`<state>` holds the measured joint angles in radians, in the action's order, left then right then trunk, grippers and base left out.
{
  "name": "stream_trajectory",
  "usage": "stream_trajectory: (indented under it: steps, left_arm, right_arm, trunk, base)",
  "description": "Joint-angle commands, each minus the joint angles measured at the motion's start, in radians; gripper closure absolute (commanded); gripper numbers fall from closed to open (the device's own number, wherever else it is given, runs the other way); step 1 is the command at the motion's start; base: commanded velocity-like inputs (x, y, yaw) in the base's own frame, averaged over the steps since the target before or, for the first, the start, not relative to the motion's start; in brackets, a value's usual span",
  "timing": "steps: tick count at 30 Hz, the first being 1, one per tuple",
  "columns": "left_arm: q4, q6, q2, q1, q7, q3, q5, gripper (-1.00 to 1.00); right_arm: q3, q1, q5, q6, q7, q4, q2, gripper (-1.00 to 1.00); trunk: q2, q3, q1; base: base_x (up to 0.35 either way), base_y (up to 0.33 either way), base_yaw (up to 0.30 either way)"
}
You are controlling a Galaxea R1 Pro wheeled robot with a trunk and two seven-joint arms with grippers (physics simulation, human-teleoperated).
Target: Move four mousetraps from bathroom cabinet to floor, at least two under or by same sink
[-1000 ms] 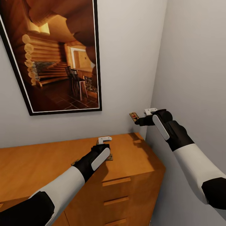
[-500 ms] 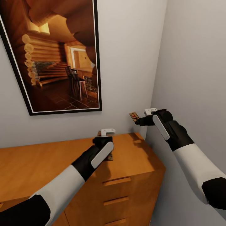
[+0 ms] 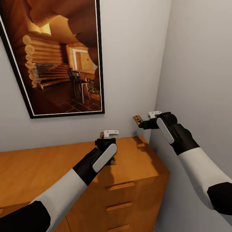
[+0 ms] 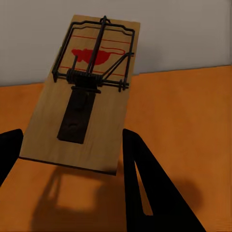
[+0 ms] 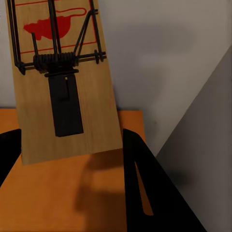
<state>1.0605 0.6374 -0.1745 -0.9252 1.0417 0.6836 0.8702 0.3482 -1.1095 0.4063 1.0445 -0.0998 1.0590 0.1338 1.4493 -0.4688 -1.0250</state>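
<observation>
My left gripper (image 3: pixel 103 139) is shut on a mousetrap (image 4: pixel 87 96), a wooden base with a dark wire spring and a red mark. It holds the trap a little above the orange-brown cabinet (image 3: pixel 138 167), and the trap's shadow falls on the top below. My right gripper (image 3: pixel 141 124) is shut on a second mousetrap (image 3: pixel 137 120), raised near the room's corner beyond the cabinet's right end; this trap (image 5: pixel 63 82) stands out against the grey wall. Another mousetrap (image 3: pixel 112 161) lies flat on the cabinet top, partly hidden under my left wrist.
A large framed picture (image 3: pixel 58 58) of a log interior hangs on the back wall above the cabinet. The grey side wall (image 3: pixel 199 80) stands close beside my right arm. Drawers with slot handles (image 3: pixel 119 186) face me below the cabinet top.
My left gripper has risen from the cabinet top with its mousetrap and shifted slightly right. The right arm and its trap have not moved.
</observation>
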Motion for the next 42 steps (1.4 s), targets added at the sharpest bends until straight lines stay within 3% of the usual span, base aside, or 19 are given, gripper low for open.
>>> stream_trajectory:
  steps: [1,13,31,36,39,42]
  left_arm:
    - [0.000,0.008,0.000,-0.001,0.006,0.001,0.002,1.00]
    - [0.003,0.004,0.000,-0.001,0.001,-0.008,0.011,1.00]
    - [0.029,0.012,0.006,-0.001,0.000,-0.017,0.019,1.00]
    - [0.072,0.063,0.032,-0.001,-0.001,-0.059,0.022,1.00]
    - [0.123,0.128,0.061,-0.001,-0.008,-0.110,0.022,1.00]
    - [0.222,0.217,0.136,-0.001,-0.091,-0.203,0.012,1.00]
  right_arm:
    - [0.003,-0.001,0.013,0.003,-0.011,0.001,0.001,1.00]
    - [0.003,-0.001,0.015,0.003,-0.011,0.001,0.001,1.00]
    - [0.003,-0.001,0.015,0.003,-0.011,0.001,-0.009,1.00]
    - [-0.001,-0.001,0.014,0.003,-0.013,0.001,-0.016,1.00]
    - [-0.003,-0.001,0.014,0.003,-0.014,0.001,-0.019,1.00]
    - [-0.004,-0.001,0.015,0.003,-0.020,0.001,-0.037,1.00]
  trunk:
    - [0.001,-0.001,0.000]
    - [0.001,-0.001,0.000]
    - [0.001,-0.001,0.000]
    - [0.001,-0.001,0.000]
    - [0.001,-0.001,0.000]
    - [0.001,-0.001,0.000]
  base:
    - [0.000,0.000,0.000]
    - [-0.035,0.000,0.000]
    - [-0.323,0.000,0.000]
    - [-0.345,0.000,0.000]
    - [-0.345,0.000,0.000]
    - [-0.346,0.000,0.000]
